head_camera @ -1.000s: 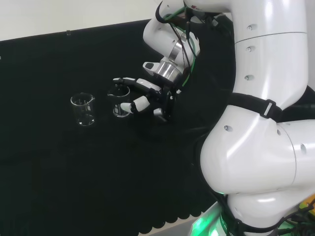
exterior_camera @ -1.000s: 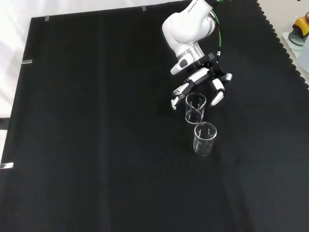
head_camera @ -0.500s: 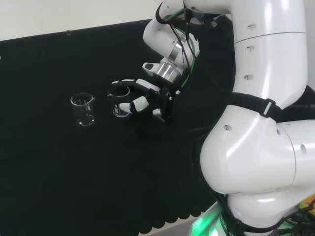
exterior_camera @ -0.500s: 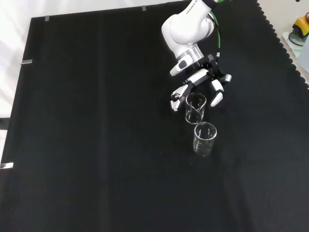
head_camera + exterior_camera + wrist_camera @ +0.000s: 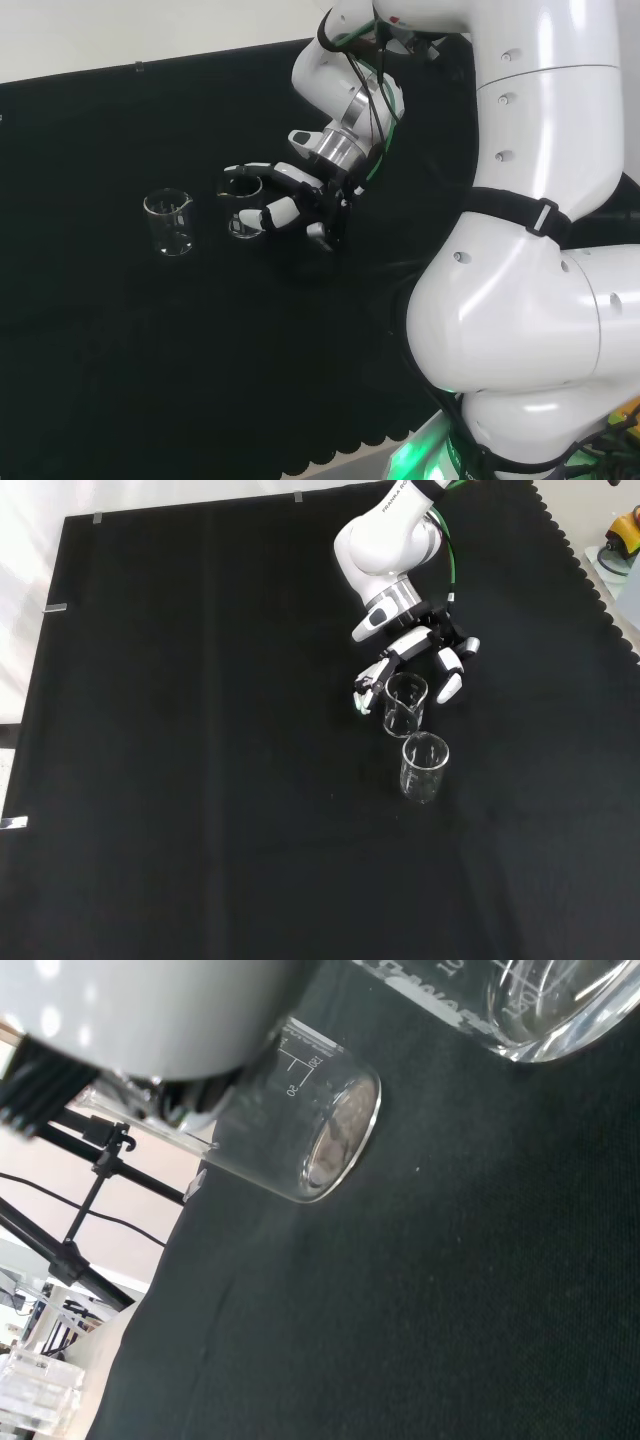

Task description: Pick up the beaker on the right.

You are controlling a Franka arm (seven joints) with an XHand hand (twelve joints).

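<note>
- The black cloth (image 5: 180, 780) covers the bench across nearly the whole front view, with a pale strip of bench at the far left edge.
- The white arm (image 5: 540, 300) takes up the right half of the head view; in the front view its last link comes in from the top, right of centre.
- The hand (image 5: 420, 660) sits in the upper right of the front view and at centre left of the head view (image 5: 300, 200). Its fingers are spread and gently curved to either side of the right beaker, short of closing on it; I cannot tell whether any fingertip touches the glass.
- The right beaker (image 5: 240, 208) is clear glass, upright, with printed graduation marks and nothing visibly inside. It stands between the fingers, just left of centre in the head view and right of centre in the front view (image 5: 405, 705).
- The second beaker (image 5: 169, 222), of like glass, stands apart at the left in the head view and just below the first in the front view (image 5: 424, 767).
- Against the picture half a second ago, the hand has crept slightly closer round the right beaker; both beakers stand where they did.
</note>
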